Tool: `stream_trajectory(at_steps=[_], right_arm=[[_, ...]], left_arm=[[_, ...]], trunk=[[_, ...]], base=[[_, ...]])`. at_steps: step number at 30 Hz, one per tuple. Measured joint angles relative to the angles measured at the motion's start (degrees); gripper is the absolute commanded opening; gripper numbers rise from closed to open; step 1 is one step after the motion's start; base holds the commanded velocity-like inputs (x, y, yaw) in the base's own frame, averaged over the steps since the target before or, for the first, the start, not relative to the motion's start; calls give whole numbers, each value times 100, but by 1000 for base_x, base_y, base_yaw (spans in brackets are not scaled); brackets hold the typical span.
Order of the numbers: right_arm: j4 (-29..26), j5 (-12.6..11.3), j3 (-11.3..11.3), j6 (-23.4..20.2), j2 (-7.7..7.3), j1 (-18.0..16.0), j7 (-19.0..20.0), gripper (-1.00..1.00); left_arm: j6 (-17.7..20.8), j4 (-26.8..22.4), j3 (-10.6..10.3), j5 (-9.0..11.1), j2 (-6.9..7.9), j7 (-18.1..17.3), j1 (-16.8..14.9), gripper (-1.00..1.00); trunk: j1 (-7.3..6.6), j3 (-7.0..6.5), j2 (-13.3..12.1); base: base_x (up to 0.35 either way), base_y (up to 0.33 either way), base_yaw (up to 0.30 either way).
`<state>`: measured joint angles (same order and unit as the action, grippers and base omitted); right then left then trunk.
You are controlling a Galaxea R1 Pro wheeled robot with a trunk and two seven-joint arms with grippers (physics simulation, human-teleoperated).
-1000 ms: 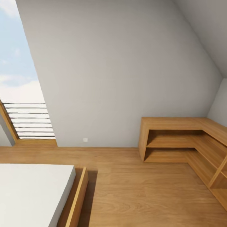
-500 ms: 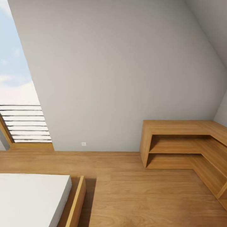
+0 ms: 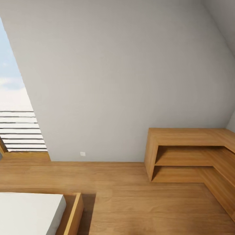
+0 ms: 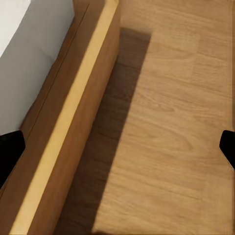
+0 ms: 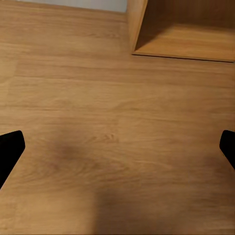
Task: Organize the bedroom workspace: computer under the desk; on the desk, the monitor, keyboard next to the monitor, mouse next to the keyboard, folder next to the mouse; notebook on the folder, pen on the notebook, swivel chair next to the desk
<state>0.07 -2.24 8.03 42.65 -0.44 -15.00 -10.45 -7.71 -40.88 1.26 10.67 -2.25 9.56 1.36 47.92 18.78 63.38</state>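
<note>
Both claws are spread wide and hold nothing: the left claw [image 4: 117,142] hangs by the bed frame [image 4: 63,127], the right claw [image 5: 117,147] over bare wood floor [image 5: 98,98]. From the head, I see a grey wall [image 3: 124,81], a window [image 3: 16,114] and a low wood shelf [image 3: 189,153]. The robot seems to be hunting for the desk, which I cannot see anywhere. Next it should turn and find it. The left wrist sees the bed's side up close; the head sees the shelf's top.
</note>
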Motion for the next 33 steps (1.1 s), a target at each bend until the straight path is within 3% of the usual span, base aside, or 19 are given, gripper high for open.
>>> stream_trajectory(at_steps=[24, 33], right_arm=[[7, 0, 0, -3, -2, 0, 0, 100], [6, 1, 1, 7, -13, 1, 1, 100]], left_arm=[[10, 1, 0, 0, 0, -17, 1, 100], [18, 9, 8, 8, 0, -18, -3, 100]], trunk=[[0, 0, 0], [3, -28, -1]], base=[[318, -126, 0], [74, -27, -123]])
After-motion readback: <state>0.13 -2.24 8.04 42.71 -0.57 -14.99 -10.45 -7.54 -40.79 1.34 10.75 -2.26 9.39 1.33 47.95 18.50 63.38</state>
